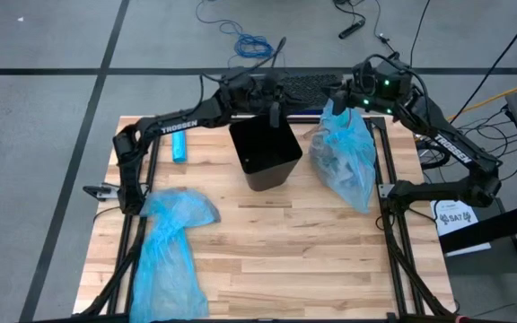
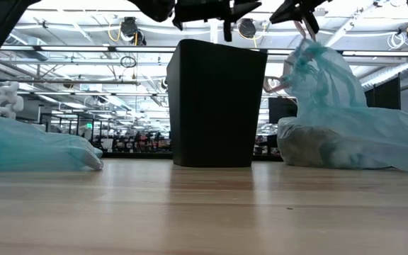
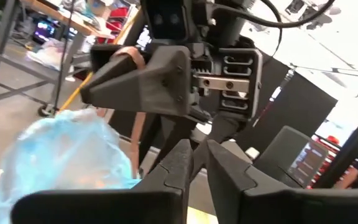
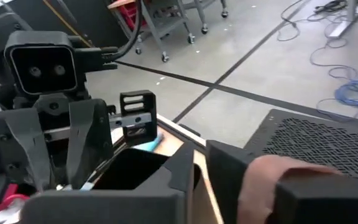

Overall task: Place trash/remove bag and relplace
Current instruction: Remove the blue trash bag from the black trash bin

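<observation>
From above, the trash [image 1: 335, 161] is seen inside the filled blue bag [image 1: 357, 148], right of centre just beside the black bin [image 1: 263, 152], with the right gripper [image 1: 341, 100] at its neck; unsupported, the bag could slump and spill; the left gripper [image 1: 274, 112] is poised over the bin's far rim, near enough for the arms to be knocked together; a fresh bag [image 1: 169, 242] lies lower left; at table height the bin's inside is hidden and both wrists are cut off at the top edge; in the wrist views both pairs of fingers are shown narrowly parted, the left pair empty, the right with the bag's drawstring looped round a finger; the bag's neck cannot be made out there.
</observation>
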You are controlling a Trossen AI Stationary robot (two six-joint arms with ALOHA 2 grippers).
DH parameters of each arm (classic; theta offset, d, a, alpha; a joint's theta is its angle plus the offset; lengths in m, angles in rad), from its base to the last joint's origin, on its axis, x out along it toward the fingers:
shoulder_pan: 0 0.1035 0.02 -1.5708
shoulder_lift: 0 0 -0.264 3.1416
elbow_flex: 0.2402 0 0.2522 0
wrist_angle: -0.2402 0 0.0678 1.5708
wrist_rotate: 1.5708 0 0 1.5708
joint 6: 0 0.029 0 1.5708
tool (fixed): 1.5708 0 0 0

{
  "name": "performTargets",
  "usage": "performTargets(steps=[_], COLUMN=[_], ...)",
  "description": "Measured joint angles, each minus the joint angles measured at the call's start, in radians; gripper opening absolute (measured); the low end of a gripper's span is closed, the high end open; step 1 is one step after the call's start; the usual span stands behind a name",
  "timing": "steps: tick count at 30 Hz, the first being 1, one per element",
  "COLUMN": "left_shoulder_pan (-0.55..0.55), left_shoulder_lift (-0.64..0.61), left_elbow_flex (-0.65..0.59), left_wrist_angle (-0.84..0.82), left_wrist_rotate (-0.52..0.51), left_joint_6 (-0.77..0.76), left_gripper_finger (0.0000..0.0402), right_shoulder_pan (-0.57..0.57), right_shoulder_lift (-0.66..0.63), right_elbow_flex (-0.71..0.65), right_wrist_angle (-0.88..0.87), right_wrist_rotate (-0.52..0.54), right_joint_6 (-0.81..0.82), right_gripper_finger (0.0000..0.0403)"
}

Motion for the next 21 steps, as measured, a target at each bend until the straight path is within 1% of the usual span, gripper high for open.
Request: performTargets(steps=[2,5,8,10,16,21], left_shoulder_pan=[0.013,0.03,0.052,0.071,0.126,0.107], left_shoulder_lift=[0.0,0.0,0.0,0.0,0.03,0.082], left_elbow_flex=[0.0,0.0,0.0,0.0,0.001,0.001], left_wrist_angle=[0.0,-0.001,-0.004,-0.003,0.006,0.011], left_wrist_rotate=[0.0,0.0,0.0,0.0,0.01,0.042], left_joint_6=[0.0,0.007,0.061,0.084,0.083,0.084], left_gripper_finger=[0.006,0.0071,0.0075,0.0075,0.0075,0.0075], right_shoulder_pan=[0.0,0.0,0.0,0.0,0.0,0.0], right_shoulder_lift=[0.003,0.002,0.002,0.002,0.002,0.002], right_elbow_flex=[0.0,0.0,0.0,0.0,0.0,0.0], right_wrist_angle=[0.016,0.077,0.162,0.223,0.341,0.349], right_wrist_rotate=[0.004,-0.008,-0.047,-0.047,0.096,0.11], right_joint_6=[0.022,0.114,0.207,0.247,0.326,0.354], right_gripper_finger=[0.0056,0.0091,0.0122,0.0138,0.0168,0.0176])
